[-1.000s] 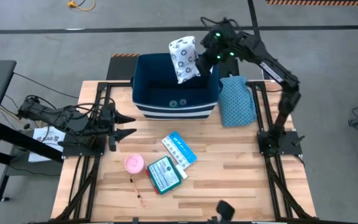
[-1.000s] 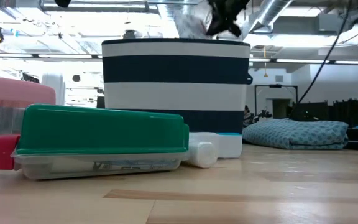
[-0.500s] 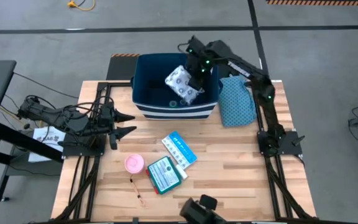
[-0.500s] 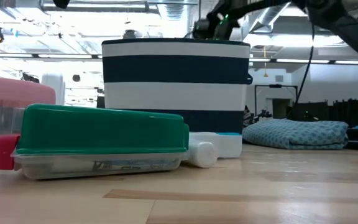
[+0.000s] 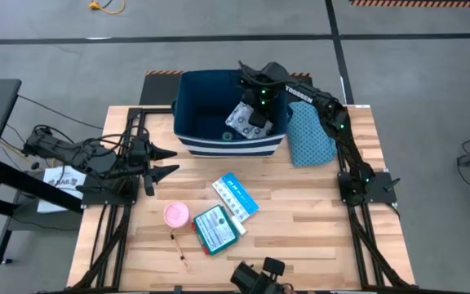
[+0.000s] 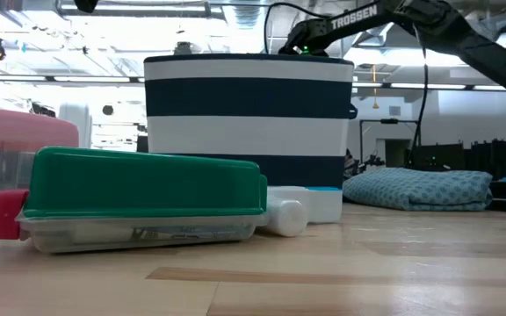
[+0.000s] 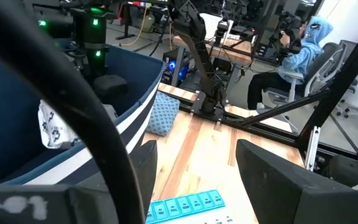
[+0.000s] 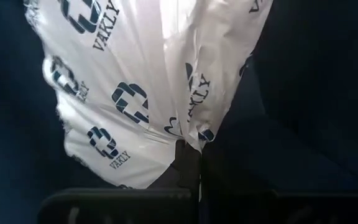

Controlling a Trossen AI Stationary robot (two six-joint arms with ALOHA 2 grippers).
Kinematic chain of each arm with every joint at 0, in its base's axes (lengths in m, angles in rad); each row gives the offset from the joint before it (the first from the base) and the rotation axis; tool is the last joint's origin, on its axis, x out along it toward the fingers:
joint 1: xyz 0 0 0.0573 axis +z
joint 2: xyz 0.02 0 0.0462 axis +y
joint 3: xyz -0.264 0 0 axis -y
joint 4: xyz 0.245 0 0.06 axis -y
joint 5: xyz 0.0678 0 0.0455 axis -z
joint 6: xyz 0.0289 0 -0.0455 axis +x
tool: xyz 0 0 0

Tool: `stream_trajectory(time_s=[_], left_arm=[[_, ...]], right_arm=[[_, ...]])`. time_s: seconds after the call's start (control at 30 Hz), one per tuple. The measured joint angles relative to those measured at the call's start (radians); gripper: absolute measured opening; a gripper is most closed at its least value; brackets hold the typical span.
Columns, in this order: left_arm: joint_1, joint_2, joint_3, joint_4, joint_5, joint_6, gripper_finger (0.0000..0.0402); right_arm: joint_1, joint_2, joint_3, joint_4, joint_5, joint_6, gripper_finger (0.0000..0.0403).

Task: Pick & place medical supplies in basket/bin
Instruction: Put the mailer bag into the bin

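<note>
Two arms flank our wooden table point(image 5: 300, 220). Largest is the navy striped bin point(image 5: 188, 122) at the far edge, a teal dotted cloth point(image 5: 310, 135) beside it. Our right gripper point(image 5: 255, 104) reaches down inside the bin, fingers pinched on the white ring-patterned pouch point(image 8: 142, 81), which hangs crumpled from one gathered edge. We judge it light, soft and slippery, best gripped at a bunched fold. Our left gripper point(image 5: 168, 163) waits at the table's left side, fingers apart. Smaller supplies remain on the table: light-blue pill organizer, teal flat box point(image 5: 216, 228), pink-lidded container point(image 5: 176, 215), thin swab stick point(image 5: 180, 252).
</note>
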Motion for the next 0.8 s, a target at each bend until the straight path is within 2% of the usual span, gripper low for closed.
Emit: stream_trajectory(time_s=[0.2, 0.47, 0.8], left_arm=[[0.000, 0.000, 0.000, 0.000, 0.000, 0.000, 0.0210], [0.000, 0.000, 0.000, 0.000, 0.008, 0.000, 0.0210], [0.000, 0.000, 0.000, 0.000, 0.009, 0.000, 0.0210]], right_arm=[[0.018, -0.008, 0.000, 0.006, 0.046, -0.005, 0.0000], [0.030, -0.007, 0.000, 0.014, 0.049, -0.008, 0.0004], [0.031, -0.007, 0.000, 0.014, 0.058, -0.007, 0.0051]])
